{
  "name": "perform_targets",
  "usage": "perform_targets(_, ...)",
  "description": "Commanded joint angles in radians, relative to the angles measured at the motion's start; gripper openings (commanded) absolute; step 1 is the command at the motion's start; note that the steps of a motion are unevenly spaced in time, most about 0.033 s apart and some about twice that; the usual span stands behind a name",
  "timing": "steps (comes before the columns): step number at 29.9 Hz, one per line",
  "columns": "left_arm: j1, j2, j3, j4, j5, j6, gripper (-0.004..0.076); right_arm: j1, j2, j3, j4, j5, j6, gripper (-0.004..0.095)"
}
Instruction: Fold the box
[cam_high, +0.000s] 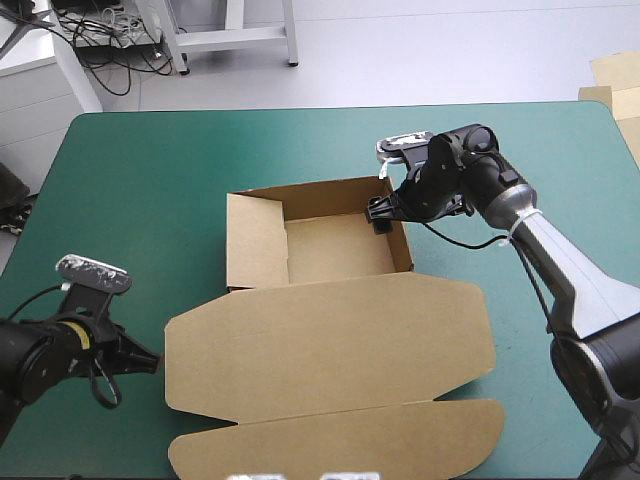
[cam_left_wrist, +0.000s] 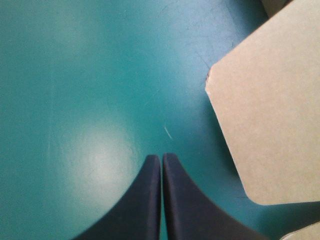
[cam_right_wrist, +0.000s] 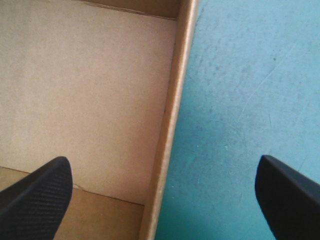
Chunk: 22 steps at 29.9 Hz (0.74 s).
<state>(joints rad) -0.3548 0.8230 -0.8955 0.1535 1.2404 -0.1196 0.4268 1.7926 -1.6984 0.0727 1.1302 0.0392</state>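
Right gripper (cam_right_wrist: 162, 164), spread wide, straddles the box (cam_high: 335, 250) wall over teal-green cover (cam_high: 150, 180).

Lab: floor cables (cam_high: 118, 40), teal-green table (cam_high: 150, 170)

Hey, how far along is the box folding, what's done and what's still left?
Done: the box looks like an open tray, walls raised. In hand: the right gripper, open, straddles the tray's right wall; the left gripper, shut, is over the teal-green cover beside the lid. Left: the lid lies flat, its front flap unfolded.
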Motion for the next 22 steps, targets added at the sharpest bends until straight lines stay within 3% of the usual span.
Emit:
perform_targets(1, -0.007, -0.079, 0.034, 0.011, -0.043, -0.029, -0.001, -0.006, -0.017, -0.029, 0.01, -0.049, -0.01, 0.0909)
perform_targets(6, -0.007, -0.166, 0.084, 0.011, -0.043, -0.037, -0.001, -0.006, 0.007, -0.029, 0.008, -0.066, -0.01, 0.0807)
perform_targets(22, -0.007, -0.248, 0.111, 0.013, -0.044, -0.074, -0.001, -0.006, 0.066, -0.029, 0.005, -0.098, -0.02, 0.0086)
